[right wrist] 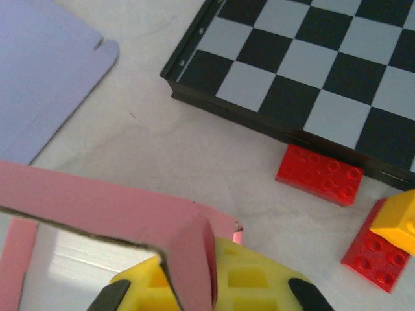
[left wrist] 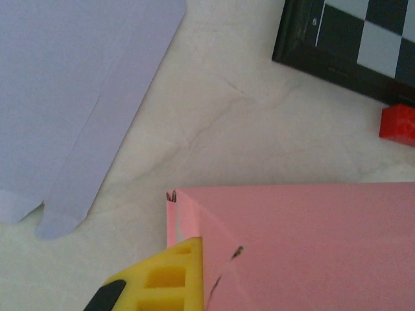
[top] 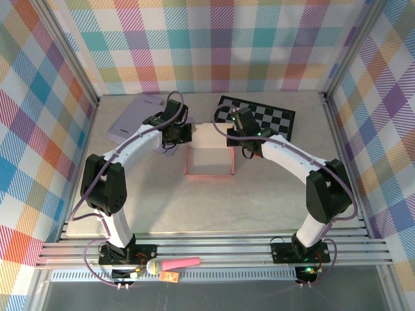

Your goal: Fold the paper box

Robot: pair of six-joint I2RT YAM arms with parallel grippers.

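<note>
The pink paper box is lying just nearward of both arms' fingertips, its far wall stretching between them; the left fingers and right fingers are each clamping one end of that wall.

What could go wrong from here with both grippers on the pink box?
1. The right gripper is shut on a thin wall of the pink paper box. Pulling against the left arm could crease or tear it.
2. The left gripper grips right at a corner flap, so it may slip off.
3. The red bricks lie close beside the right gripper and could get knocked.
</note>
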